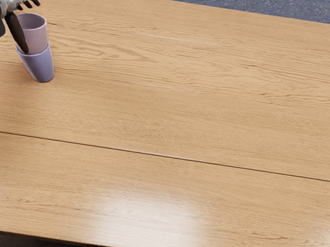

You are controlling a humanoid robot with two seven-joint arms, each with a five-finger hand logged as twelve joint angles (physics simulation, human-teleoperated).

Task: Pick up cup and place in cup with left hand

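The left hand [28, 23] reaches in from the surface's [171, 121] left side, thumb angled down past the pink cup's near-left side, other fingers slightly bent beyond its rim, apart and gripping nothing. Beneath the hand, the pink cup [36, 35] sits upright inside the lavender-blue cup [41, 68]

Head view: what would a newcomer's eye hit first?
The pinkish cup sitting in the blue-violet cup at the upper left, with the left hand right at the pinkish cup, reaching in from the left edge. After that, the bright glare on the wooden table, low and near the middle.
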